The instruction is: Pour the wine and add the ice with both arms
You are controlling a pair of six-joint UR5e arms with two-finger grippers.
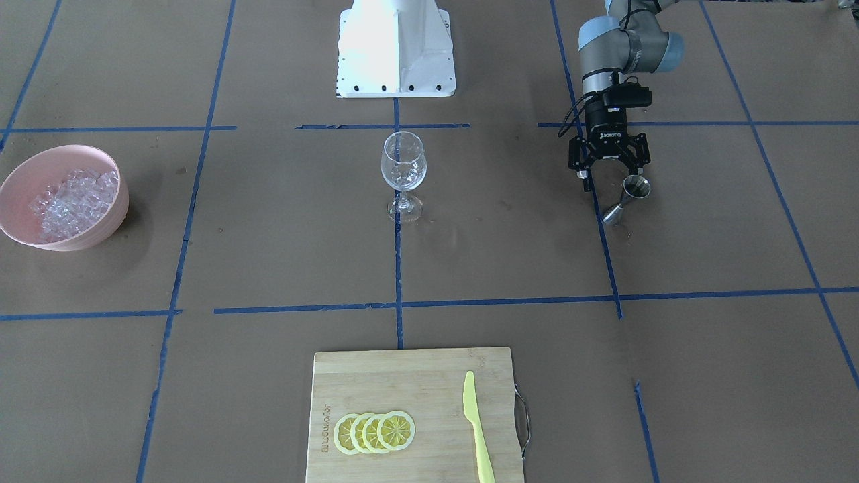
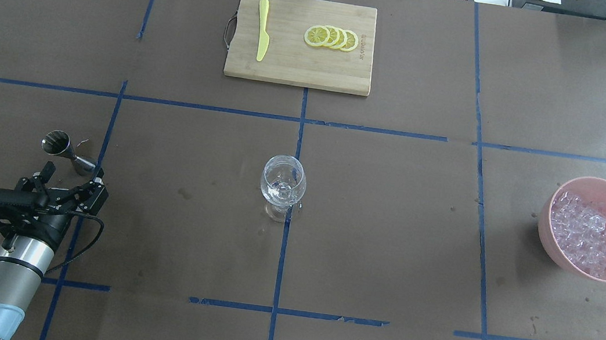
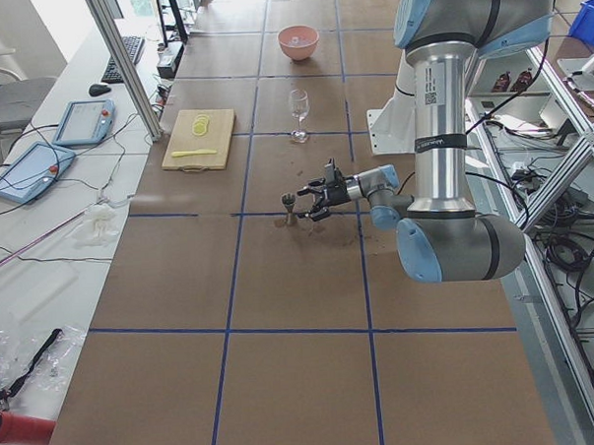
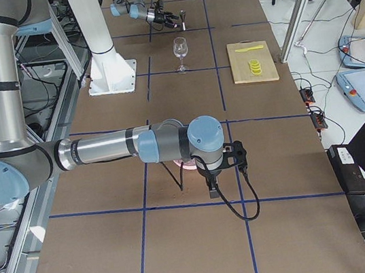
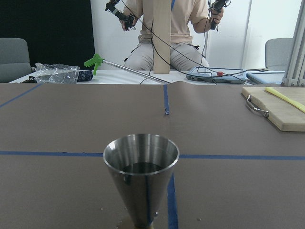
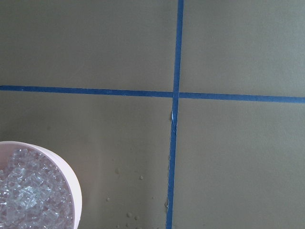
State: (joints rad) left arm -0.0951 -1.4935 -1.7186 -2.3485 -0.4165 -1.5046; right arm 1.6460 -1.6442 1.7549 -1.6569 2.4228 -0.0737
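I see the left gripper (image 1: pixel 612 170) spread open and empty just beside the jigger (image 1: pixel 627 198) in the front view's upper right, lined up to grab it for pouring; ice (image 1: pixel 72 200) sits in the bowl (image 1: pixel 121 206) at mid-left, right gripper (image 4: pixel 212 185) above it, finger state I can't tell.

The right gripper (image 4: pixel 212 187) shows large in the right side view, but how its jaws stand cannot be told. Its wrist hides most of the bowl (image 4: pixel 188 166). Ahead of the left fingers (image 1: pixel 580 164), the jigger's (image 5: pixel 141 179) foot is cut off by the wrist view's lower edge.
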